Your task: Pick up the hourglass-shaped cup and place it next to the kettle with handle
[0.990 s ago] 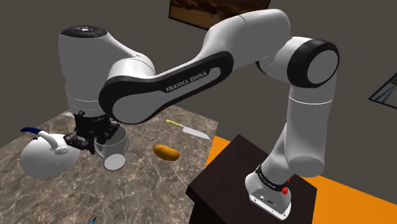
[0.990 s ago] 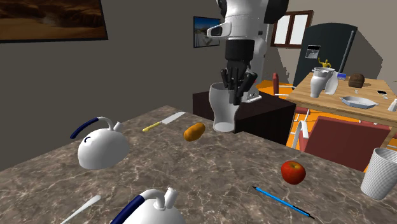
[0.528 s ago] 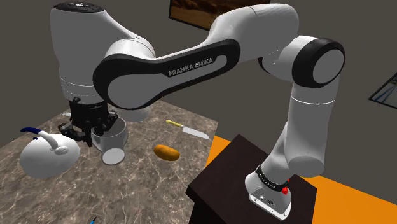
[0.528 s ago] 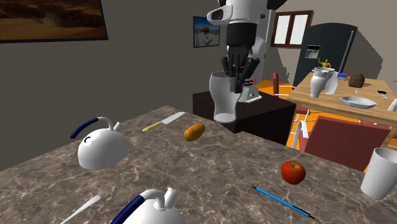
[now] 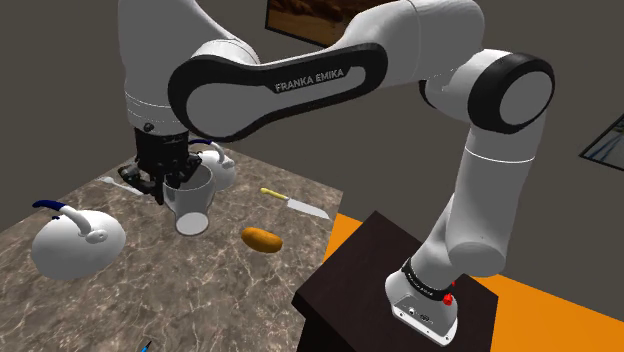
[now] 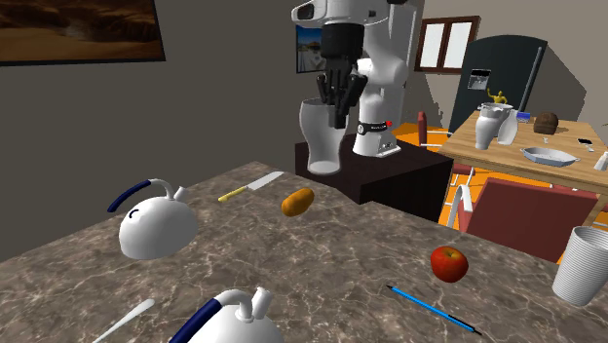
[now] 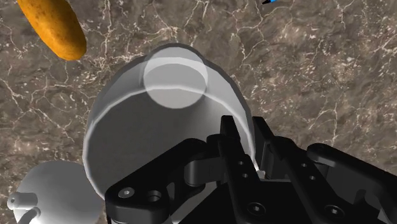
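Over brown stone bench (image 6: 322,263), with hand (image 6: 340,109) clenched on rim of white cup (image 6: 320,146) up in the air, carry slow and level, then lower upright just beside white kettle (image 6: 156,222) with blue handle, not bumping it.

On the marbled bench (image 6: 331,263), a yellow-handled knife (image 6: 251,186) lay near a brown oblong potato (image 6: 297,202), well apart from a red apple (image 6: 448,263) resting near a blue pen (image 6: 434,309).
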Tool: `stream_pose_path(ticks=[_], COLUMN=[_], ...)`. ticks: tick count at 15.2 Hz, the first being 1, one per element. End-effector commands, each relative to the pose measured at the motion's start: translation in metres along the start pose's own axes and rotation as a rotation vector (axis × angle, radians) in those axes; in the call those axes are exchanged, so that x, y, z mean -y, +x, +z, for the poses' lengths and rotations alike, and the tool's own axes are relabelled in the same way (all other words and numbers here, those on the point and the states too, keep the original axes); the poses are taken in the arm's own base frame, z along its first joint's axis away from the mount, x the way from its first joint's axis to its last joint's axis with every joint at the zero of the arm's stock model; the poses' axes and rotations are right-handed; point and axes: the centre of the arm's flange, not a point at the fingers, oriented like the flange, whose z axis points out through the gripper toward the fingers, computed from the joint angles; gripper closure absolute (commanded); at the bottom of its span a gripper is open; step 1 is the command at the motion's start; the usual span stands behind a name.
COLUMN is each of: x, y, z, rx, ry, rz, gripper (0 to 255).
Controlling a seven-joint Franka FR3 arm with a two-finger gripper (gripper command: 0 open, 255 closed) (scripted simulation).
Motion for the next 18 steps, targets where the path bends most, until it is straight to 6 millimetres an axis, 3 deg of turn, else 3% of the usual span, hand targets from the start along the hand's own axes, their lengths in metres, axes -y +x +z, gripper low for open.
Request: stream_pose_path(ticks=[1,18], x=[-0.023,-0.221], y=[0.012,0.118], z=[-0.002,-0.011], rx=[0.0,0.0], ry=[0.001,0.001], rz=[-0.001,-0.001], gripper=[255,255])
